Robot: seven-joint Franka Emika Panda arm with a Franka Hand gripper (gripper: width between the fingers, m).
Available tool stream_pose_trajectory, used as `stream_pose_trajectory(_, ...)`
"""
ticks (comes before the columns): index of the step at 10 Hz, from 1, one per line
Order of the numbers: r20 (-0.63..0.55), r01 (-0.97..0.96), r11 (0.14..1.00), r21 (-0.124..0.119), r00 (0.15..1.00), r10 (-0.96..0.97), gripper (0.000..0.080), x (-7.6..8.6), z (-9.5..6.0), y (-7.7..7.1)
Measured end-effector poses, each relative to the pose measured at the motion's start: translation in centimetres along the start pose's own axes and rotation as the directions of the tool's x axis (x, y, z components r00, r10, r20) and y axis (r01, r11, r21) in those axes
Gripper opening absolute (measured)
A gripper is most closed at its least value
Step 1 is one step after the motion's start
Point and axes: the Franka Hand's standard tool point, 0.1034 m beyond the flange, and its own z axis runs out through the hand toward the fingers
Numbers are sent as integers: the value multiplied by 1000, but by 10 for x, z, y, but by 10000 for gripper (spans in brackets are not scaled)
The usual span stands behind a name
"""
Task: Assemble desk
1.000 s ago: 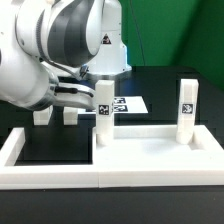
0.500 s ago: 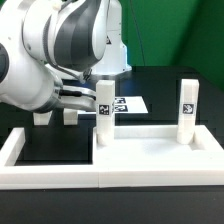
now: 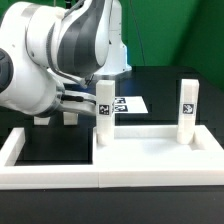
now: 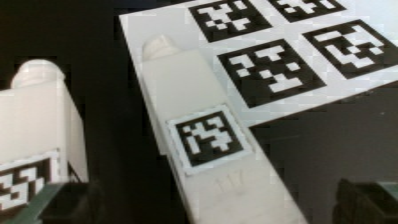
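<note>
**Jaws apart astride leg lying on tabletop**

Item 1, desk panel (image 3: 160, 168): the white tray-like part lies flat on the black tabletop (image 3: 55, 150), in the foreground toward the exterior view's right. Its raised edge is visible along the far side.

Item 2, near leg (image 3: 103, 110): a white block stands upright at the panel's far corner on the exterior view's left. A black-and-white tag faces the camera. In the wrist view another leg, lying on the tabletop, fills the centre, tag up. Whether the near leg is seated in the panel cannot be told.

Item 3, second leg (image 3: 187, 108): upright at the far corner on the exterior view's right, well apart from the arm (image 3: 50, 60), tag facing the camera.

Item 4, jaws: they stand apart, one on each side of a leg lying on the tabletop. In the wrist view the dark fingers (image 4: 370, 196) show at the frame's edges, with a dark gap between each and the leg. No contact is seen.

Item 5, loose legs (image 3: 70, 116): two white legs lie on the tabletop behind the arm, partly hidden.

Item 6, surroundings: the marker board (image 3: 132, 103) lies flat just behind the near leg. Low white bars (image 3: 10, 150) fence the tabletop at the exterior view's left, meeting the panel's edge.
</note>
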Motion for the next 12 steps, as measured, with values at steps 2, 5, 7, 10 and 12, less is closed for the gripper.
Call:
stream_pose_trajectory(2,3,-2,1000,0,1000,2,649,0,1,1)
stream_pose_trajectory(5,3,2,1000,8,1000,-2,649,-4,-2,4)
stream_pose_trajectory(7,-4,0,1000,17,1000,0,649,-6,-6,6)
stream_pose_trajectory(10,-14,-7,1000,22,1000,7,649,-5,-8,5)
stream_pose_trajectory(12,-15,-13,1000,15,1000,13,649,-5,-8,1)
